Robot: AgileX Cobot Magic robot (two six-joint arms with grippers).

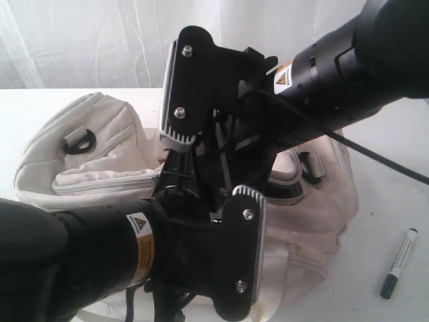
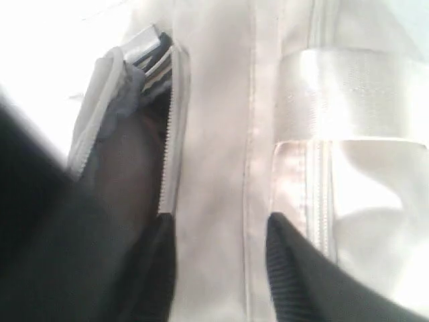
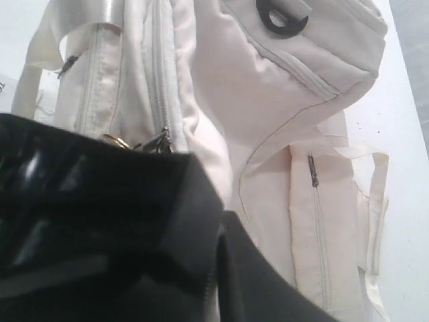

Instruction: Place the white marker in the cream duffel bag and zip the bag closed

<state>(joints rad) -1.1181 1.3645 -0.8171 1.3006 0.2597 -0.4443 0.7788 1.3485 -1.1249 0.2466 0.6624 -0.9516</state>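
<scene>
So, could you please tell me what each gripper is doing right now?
Left gripper: open over the bag.
Right gripper: closed, contents cannot be told.

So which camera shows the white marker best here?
The exterior view. There the white marker lies in full on the table, to the right of the cream duffel bag and apart from it. Neither wrist view shows it; both show only bag fabric and zippers.

Exterior: near, behind both arms (image 1: 67, 255), facing down over the table (image 1: 402, 154); bag (image 1: 94, 168) partly blocked.
Left wrist: very near, facing the bag's zip opening (image 2: 171, 134).
Right wrist: near, facing the bag's side.
Shared: black loop (image 3: 281, 17), exterior and right wrist.
</scene>
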